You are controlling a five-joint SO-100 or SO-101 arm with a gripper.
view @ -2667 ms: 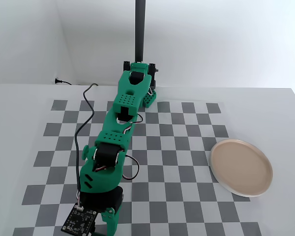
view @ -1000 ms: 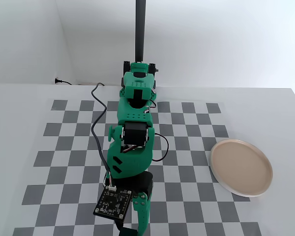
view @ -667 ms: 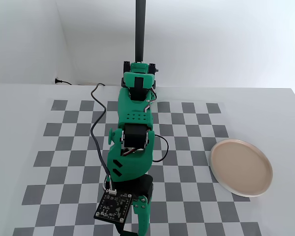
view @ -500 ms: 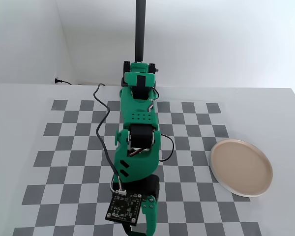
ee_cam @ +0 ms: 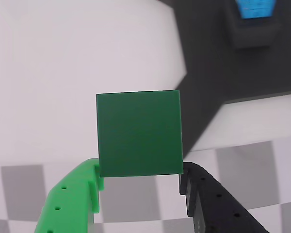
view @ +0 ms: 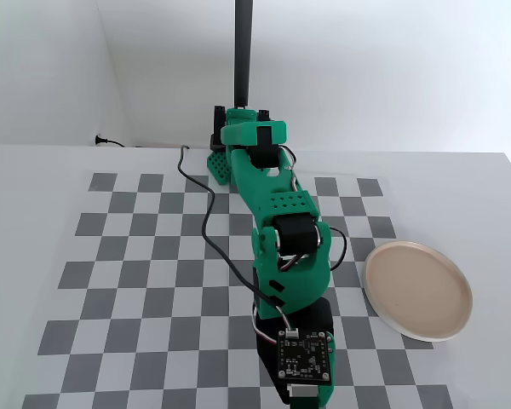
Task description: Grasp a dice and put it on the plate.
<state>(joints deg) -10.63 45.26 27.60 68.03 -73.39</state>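
While the arm (view: 277,213) is swinging across the checkered mat (view: 119,256) from the left side of the fixed view toward the right, the gripper (ee_cam: 140,187) is clamping the dice (ee_cam: 138,133) between its green and black fingers, lifted off the board as the wrist view shows. The plate (view: 419,290) is sitting empty at the mat's right edge, near the wrist now. Judging by this, the carry is well underway and only the placing is remaining.
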